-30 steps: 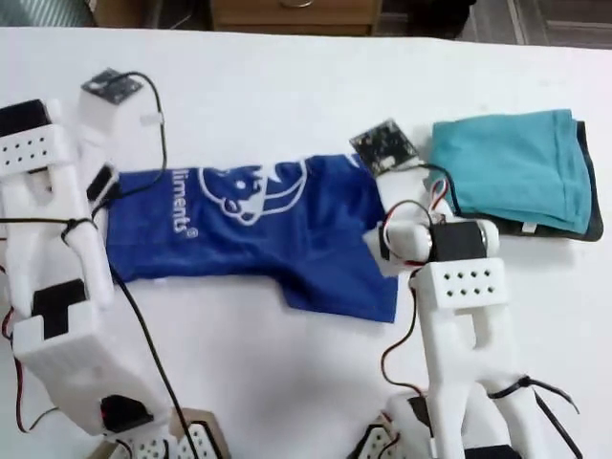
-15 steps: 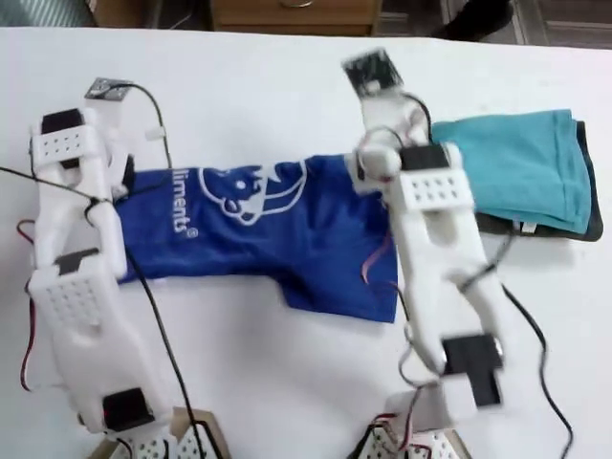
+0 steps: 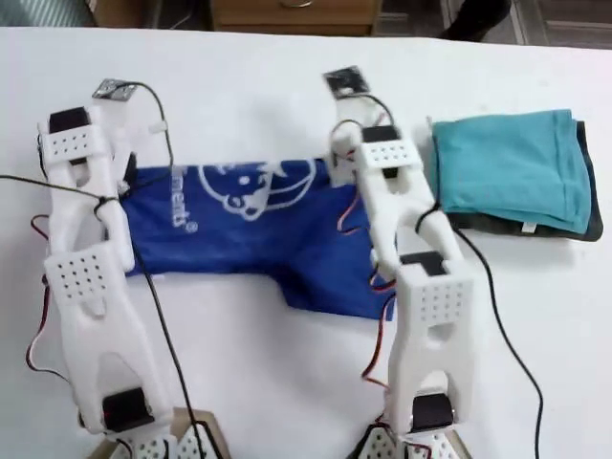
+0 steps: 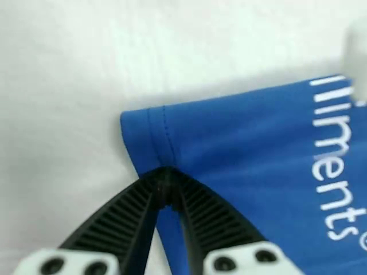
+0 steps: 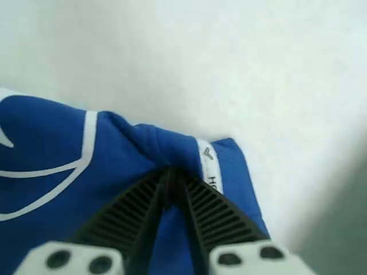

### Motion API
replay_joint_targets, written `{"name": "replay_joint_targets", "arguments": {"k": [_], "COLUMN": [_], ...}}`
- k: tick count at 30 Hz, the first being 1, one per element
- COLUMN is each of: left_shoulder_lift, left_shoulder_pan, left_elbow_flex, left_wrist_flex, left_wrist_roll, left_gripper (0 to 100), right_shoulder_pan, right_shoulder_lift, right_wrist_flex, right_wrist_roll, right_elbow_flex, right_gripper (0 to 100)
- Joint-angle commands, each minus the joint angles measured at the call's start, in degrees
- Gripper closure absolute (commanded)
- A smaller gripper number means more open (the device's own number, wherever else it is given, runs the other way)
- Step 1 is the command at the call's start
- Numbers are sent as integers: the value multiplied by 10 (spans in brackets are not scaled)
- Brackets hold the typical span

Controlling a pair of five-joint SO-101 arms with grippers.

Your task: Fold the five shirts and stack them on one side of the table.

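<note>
A blue shirt (image 3: 251, 234) with a white print lies across the middle of the table, a sleeve hanging toward the front. My left gripper (image 3: 124, 174) is shut on the blue shirt's hem corner (image 4: 150, 150) at its left end. At the shirt's right end my right gripper (image 3: 341, 167) is shut on the collar edge (image 5: 172, 152) beside the white label. A folded teal shirt (image 3: 516, 167) rests on a folded dark shirt (image 3: 583, 225) at the right side of the table.
The white table (image 3: 249, 86) has bare room behind the shirt and along the front. A wooden cabinet (image 3: 296, 14) stands past the far edge. Cables trail from both arms over the cloth.
The right arm has swung toward the far side of the table. The right arm moved from beside the shirt's right edge to its far corner, and the shirt's top edge shifted with the grippers.
</note>
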Motion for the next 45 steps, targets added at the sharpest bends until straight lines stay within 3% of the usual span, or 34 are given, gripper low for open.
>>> {"name": "replay_joint_targets", "arguments": {"k": [1,8,16,22,29,34,37,45], "left_shoulder_lift": [29,69,69,32,-164,-306,-384,-607], "left_shoulder_pan": [-18,-5,17,0,2,10,8,19], "left_elbow_flex": [-76,-171,-311,-295,-67,153,308,769], "left_wrist_flex": [2,52,154,155,154,125,38,-244], "left_wrist_roll": [-9,-9,-6,-7,-5,-6,-6,-9], "left_gripper": [976,976,976,976,976,974,974,975], "right_shoulder_pan": [46,43,40,39,14,-42,-87,-112], "right_shoulder_lift": [22,39,-17,-64,-144,-274,-355,-528], "right_wrist_flex": [-4,87,259,389,446,445,414,186], "right_wrist_roll": [-4,-4,-4,5,53,53,53,57], "right_elbow_flex": [-65,-149,-280,-324,-291,-120,26,427], "right_gripper": [978,978,978,978,978,978,978,978]}}
